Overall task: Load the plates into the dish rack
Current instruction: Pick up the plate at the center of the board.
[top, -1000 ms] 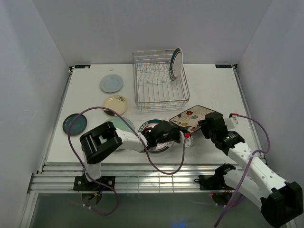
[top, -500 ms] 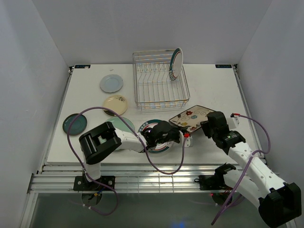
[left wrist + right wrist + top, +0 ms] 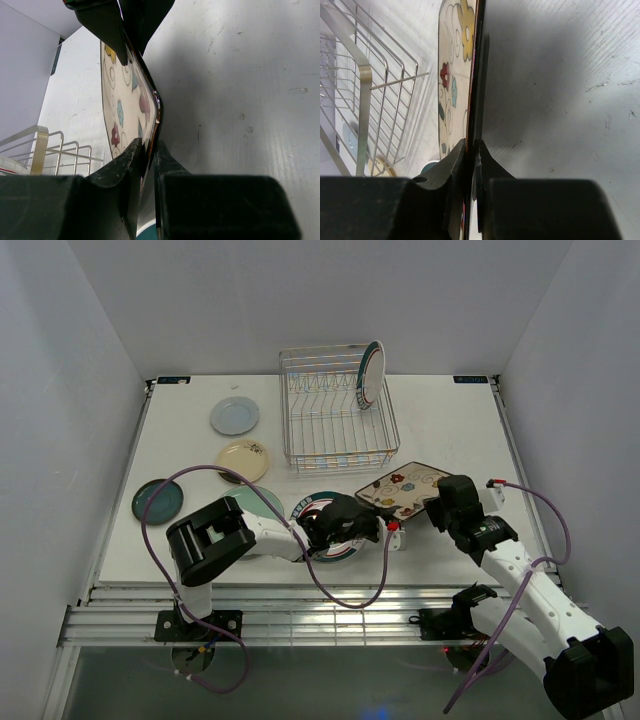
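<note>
The glossy square floral plate [image 3: 402,487], stiff, breakable and probably slippery, is pinched at opposite rims by the closed left gripper [image 3: 149,148] and right gripper [image 3: 471,146], just before the dish rack [image 3: 335,425].

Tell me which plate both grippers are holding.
The square floral plate, pinched at opposite ends by the left gripper and the right gripper; it is the only one that is not round.

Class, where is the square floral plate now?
Top view: the square floral plate is right of centre, near side of the dish rack, gripped between the left end effector and right end effector.
</note>
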`<state>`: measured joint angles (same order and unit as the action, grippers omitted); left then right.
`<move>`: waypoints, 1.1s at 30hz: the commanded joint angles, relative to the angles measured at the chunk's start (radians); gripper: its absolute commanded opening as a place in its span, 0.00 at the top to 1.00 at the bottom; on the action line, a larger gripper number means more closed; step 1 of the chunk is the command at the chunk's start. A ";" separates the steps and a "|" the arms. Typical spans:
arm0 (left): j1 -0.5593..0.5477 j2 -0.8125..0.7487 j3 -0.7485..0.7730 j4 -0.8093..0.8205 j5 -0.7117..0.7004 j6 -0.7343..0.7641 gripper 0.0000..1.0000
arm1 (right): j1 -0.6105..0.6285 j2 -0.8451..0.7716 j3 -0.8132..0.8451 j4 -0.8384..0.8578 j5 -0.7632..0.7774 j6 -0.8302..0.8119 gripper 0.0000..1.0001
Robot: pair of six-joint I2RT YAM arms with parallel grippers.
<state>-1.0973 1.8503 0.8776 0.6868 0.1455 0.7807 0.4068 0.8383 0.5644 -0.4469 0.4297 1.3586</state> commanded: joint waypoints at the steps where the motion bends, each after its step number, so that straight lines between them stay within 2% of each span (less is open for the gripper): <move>1: 0.004 -0.071 0.015 0.051 -0.007 -0.046 1.00 | -0.003 -0.031 0.005 0.045 0.014 0.000 0.92; 6: 0.002 -0.071 0.014 0.049 -0.015 -0.055 1.00 | -0.003 -0.048 0.003 0.043 0.027 -0.004 0.92; 8: 0.004 -0.071 0.014 0.049 -0.015 -0.058 0.96 | -0.003 -0.054 0.002 0.042 0.037 -0.004 0.92; 12: 0.002 -0.069 0.017 0.049 -0.018 -0.069 0.77 | -0.003 -0.064 0.000 0.042 0.049 -0.010 0.92; 19: 0.002 -0.079 0.020 0.046 -0.021 -0.093 0.35 | -0.003 -0.076 0.005 0.040 0.070 -0.015 0.92; 22: 0.001 -0.091 0.012 0.030 -0.011 -0.090 0.26 | -0.003 -0.077 0.009 0.040 0.080 -0.021 0.92; 33: -0.009 -0.131 0.011 -0.027 0.002 -0.110 0.18 | -0.003 -0.094 0.029 0.033 0.122 -0.046 0.92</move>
<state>-1.1019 1.7958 0.8783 0.6643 0.1314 0.6888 0.4061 0.7803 0.5449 -0.4988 0.4759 1.3190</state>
